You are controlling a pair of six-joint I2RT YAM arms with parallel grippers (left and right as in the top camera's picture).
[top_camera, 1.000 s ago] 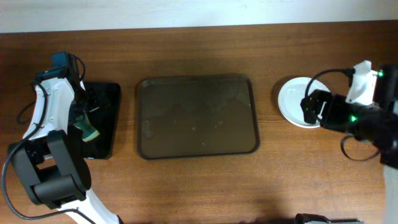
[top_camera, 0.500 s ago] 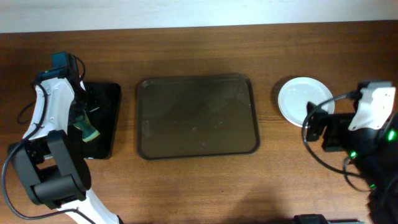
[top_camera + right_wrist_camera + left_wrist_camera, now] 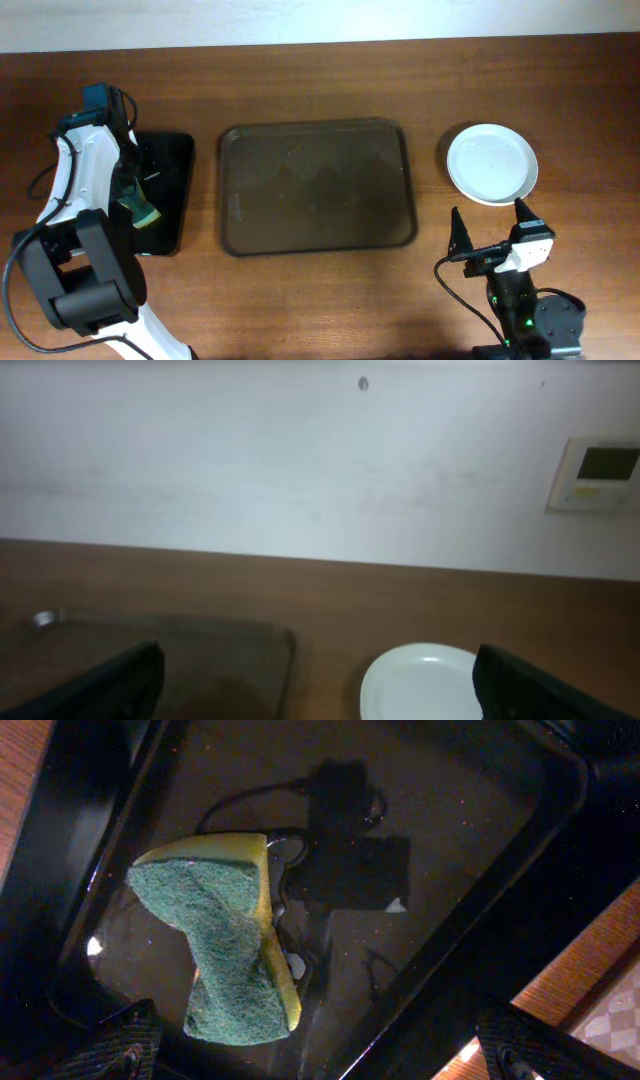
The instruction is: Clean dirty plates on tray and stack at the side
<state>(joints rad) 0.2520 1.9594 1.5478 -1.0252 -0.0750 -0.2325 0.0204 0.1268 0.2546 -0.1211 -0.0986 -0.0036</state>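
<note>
The large brown tray [image 3: 316, 187] lies mid-table with no plate on it; its corner shows in the right wrist view [image 3: 150, 650]. A white plate [image 3: 492, 163] sits on the table right of the tray, also in the right wrist view [image 3: 425, 680]. I cannot tell whether other plates lie under it. My right gripper [image 3: 490, 228] is open and empty, in front of the plate and apart from it, facing the far wall [image 3: 330, 695]. My left gripper [image 3: 320, 1055] is open above a green and yellow sponge [image 3: 225, 950], which lies loose in the black tray.
The smaller glossy black tray [image 3: 172, 190] stands at the left with the sponge [image 3: 138, 208] in it; its wet floor [image 3: 420, 790] reflects the arm. A white wall with a small control panel [image 3: 600, 472] stands behind the table.
My right arm has drawn back from over the white plate toward the table's front edge, leaving the plate fully uncovered. The left arm and sponge have not moved.
</note>
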